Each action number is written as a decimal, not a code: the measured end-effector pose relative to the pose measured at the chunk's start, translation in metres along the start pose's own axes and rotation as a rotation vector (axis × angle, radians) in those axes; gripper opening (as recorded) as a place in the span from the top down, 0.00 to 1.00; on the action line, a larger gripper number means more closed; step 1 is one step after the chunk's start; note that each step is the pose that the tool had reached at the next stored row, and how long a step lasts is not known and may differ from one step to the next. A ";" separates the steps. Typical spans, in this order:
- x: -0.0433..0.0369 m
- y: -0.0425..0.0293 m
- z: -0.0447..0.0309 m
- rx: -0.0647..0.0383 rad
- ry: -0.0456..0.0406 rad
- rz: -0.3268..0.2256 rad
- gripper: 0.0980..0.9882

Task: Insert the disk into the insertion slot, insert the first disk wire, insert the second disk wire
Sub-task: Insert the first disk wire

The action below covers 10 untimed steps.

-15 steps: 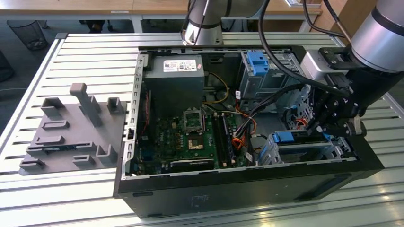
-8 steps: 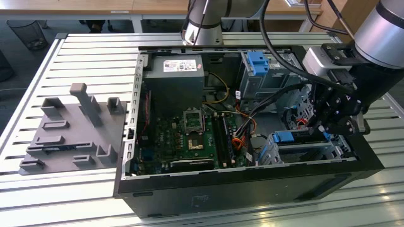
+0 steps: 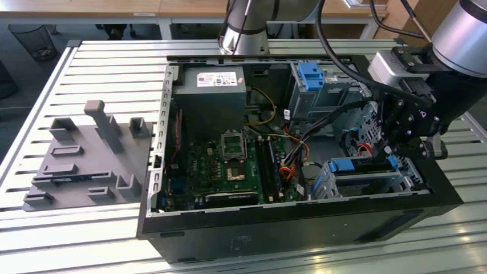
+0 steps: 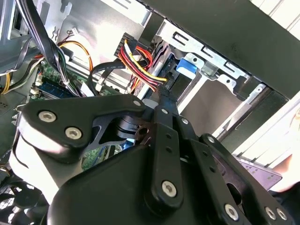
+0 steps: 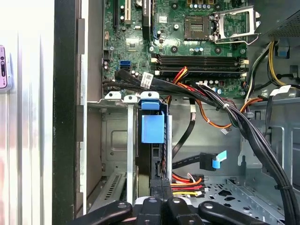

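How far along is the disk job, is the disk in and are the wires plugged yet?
The blue-framed disk looks seated in the insertion slot. The claw is at the red and yellow wire bundle beside the slot. Whether either wire is plugged in yet, I cannot tell.

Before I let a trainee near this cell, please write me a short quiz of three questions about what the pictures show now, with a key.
1. True or false: the grey fixture plate lies inside the open computer case.
2. In the exterior view, the gripper hangs: A) over the fixture plate; B) over the case's side at the exterior view's left; C) over the case's side at the exterior view's right, by the insertion slot.
3. Fill in: in the first wrist view, the plastic carrier of the disk is coloured ____.
Key: 1 false; 2 C; 3 blue.
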State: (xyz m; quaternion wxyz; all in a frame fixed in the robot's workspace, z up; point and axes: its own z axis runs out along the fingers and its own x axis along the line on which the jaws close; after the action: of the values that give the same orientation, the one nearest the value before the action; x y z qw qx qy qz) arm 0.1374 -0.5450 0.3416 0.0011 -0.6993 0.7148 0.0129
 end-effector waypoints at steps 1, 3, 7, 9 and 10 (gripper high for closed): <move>0.0000 0.0000 0.0000 0.000 0.0000 0.000 0.99; 0.0001 0.0004 0.0001 0.000 0.0000 0.000 0.99; 0.0000 0.0022 0.0000 0.000 0.0000 0.000 0.99; 0.0001 0.0034 0.0001 0.000 0.0000 0.000 0.99; 0.0001 0.0039 0.0001 0.000 0.0000 0.000 0.99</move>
State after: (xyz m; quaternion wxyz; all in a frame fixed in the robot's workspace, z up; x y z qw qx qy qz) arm 0.1335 -0.5450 0.3416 0.0011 -0.6993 0.7147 0.0129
